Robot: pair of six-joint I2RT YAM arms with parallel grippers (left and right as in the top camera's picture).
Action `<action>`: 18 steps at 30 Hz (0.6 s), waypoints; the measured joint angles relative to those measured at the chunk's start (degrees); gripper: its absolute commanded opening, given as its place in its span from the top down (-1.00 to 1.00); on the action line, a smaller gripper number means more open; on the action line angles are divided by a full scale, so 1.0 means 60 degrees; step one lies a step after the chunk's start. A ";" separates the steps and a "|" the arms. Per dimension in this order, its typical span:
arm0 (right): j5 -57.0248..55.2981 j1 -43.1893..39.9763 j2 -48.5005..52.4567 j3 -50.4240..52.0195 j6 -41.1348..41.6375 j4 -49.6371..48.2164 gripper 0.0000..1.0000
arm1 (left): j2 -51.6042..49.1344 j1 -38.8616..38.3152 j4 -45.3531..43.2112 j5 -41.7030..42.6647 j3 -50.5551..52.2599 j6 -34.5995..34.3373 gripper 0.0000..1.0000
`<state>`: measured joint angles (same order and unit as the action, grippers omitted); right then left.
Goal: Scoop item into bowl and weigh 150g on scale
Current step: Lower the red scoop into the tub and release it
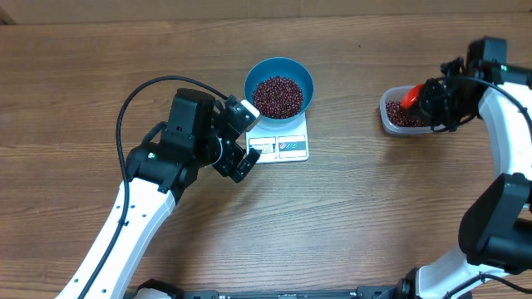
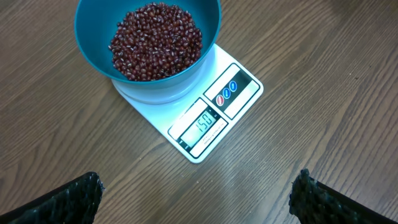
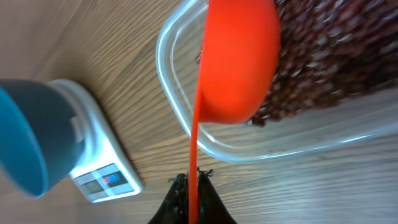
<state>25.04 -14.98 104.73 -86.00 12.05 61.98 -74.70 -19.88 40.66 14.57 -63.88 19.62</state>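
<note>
The blue bowl (image 1: 279,85) sits on the white scale (image 1: 283,147), filled with dark red-brown beans (image 1: 278,95). In the left wrist view the bowl (image 2: 147,46) rests on the scale (image 2: 211,118), whose display is lit. My left gripper (image 1: 241,137) stands open beside the scale's left edge, nothing between its fingertips (image 2: 71,199). My right gripper (image 3: 193,180) is shut on the thin handle of an orange scoop (image 3: 239,59), whose cup hangs over the beans (image 3: 329,56) in a clear plastic tub (image 3: 186,118). From overhead the scoop (image 1: 410,97) shows above that tub (image 1: 401,113).
Wooden tabletop all round. The left arm's black cable (image 1: 133,100) loops above the table on the left. The right arm's white links (image 1: 511,141) run down the right edge. The scale (image 3: 102,174) and bowl (image 3: 28,137) also show at the left of the right wrist view.
</note>
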 measured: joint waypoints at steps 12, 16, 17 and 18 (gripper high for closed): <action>0.2499 -0.0750 0.0000 0.1129 0.0018 -0.0750 -0.50 | 0.0000 0.0000 0.0000 0.0000 0.0000 0.0000 -0.99; 0.2652 -0.0820 0.0000 0.1122 0.0025 -0.0244 -0.62 | 0.0000 0.0000 0.0000 0.0000 0.0000 0.0000 -0.99; 0.2677 -0.0882 0.0000 0.1071 0.0011 0.0018 -0.70 | 0.0000 0.0000 0.0000 0.0000 0.0000 0.0000 -0.99; 0.2688 -0.0951 0.0000 0.1002 0.0015 0.0208 -0.78 | 0.0000 0.0000 -0.0004 0.0000 0.0000 0.0000 -0.99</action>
<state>41.17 -20.69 104.73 -79.99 12.14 63.22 -74.70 -19.88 40.64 14.57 -63.88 19.62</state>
